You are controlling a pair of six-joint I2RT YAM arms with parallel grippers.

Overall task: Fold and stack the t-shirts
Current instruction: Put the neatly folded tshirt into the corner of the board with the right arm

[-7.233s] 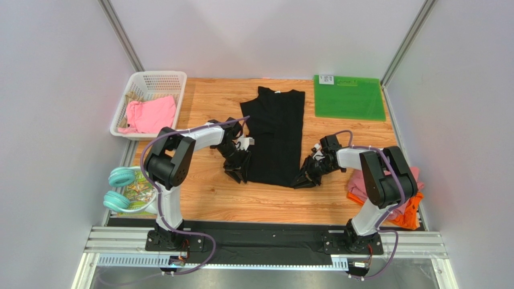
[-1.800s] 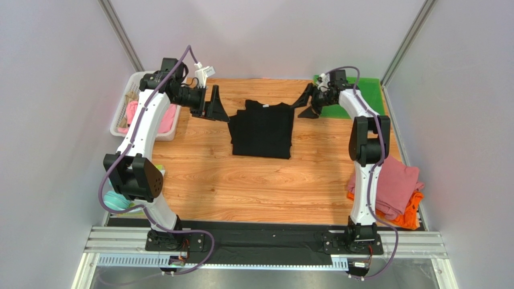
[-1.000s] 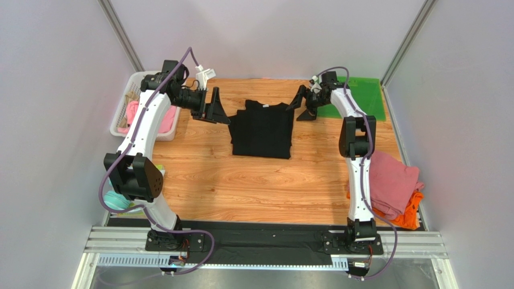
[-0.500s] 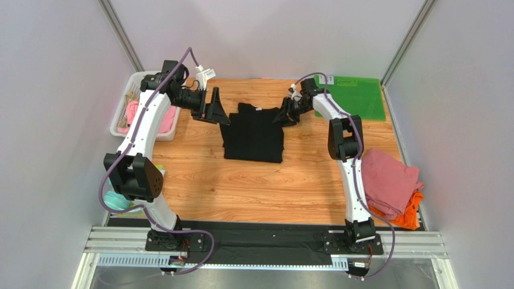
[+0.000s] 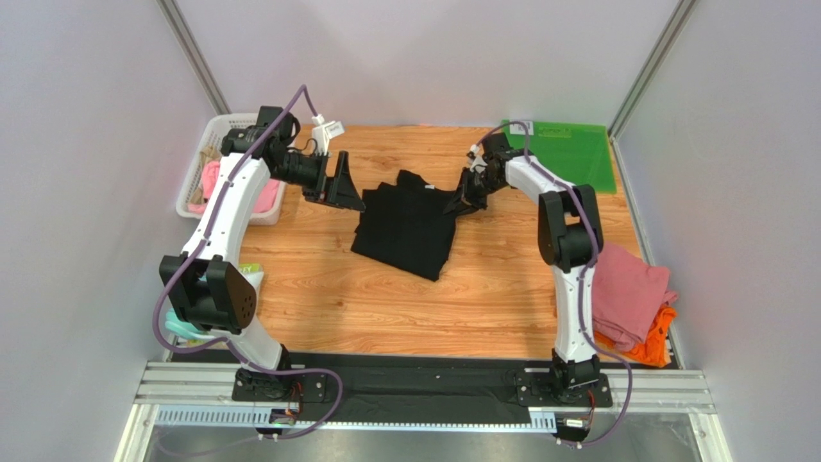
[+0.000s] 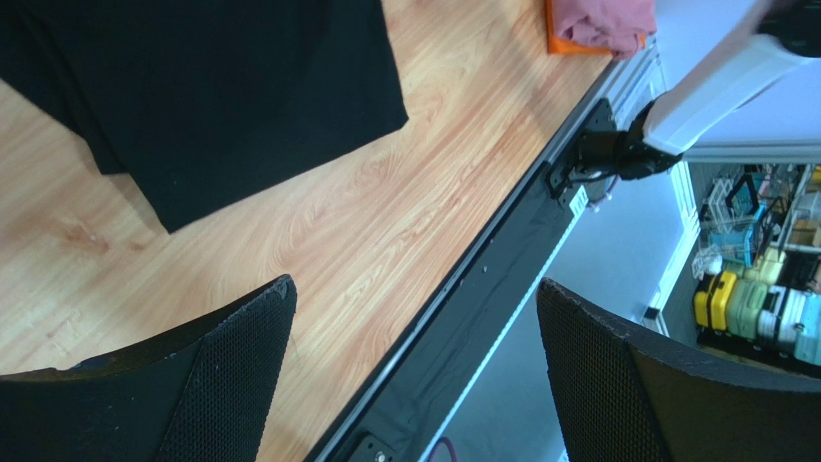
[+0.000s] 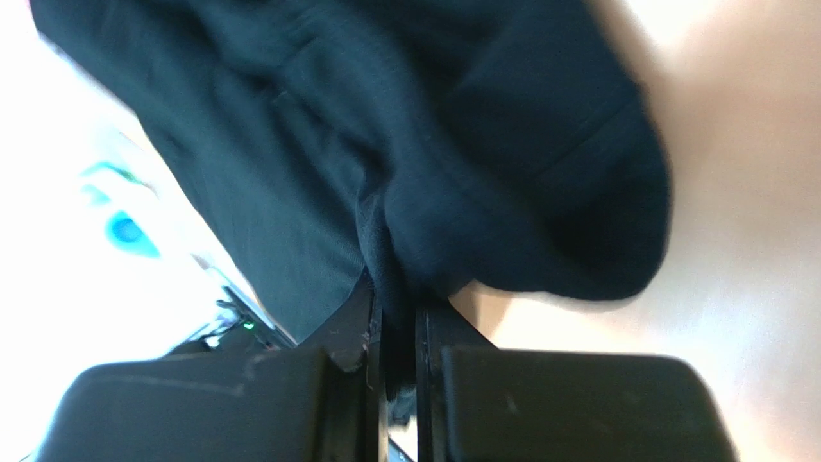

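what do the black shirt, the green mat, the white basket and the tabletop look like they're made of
Black shirt: soft matte cloth, probably a cotton knit; it bunches and creases.
Green mat: stiff sheet, likely plastic; it lies flat with straight edges and a smooth face.
Basket: white moulded plastic, judging by its lattice walls.
Tabletop: wood or wood-look laminate; the grain shows, but not which.

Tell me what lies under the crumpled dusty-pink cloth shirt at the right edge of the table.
An orange cloth shirt lies under the dusty-pink cloth shirt; only its near edge sticks out. The rest of it, and anything deeper, is covered.
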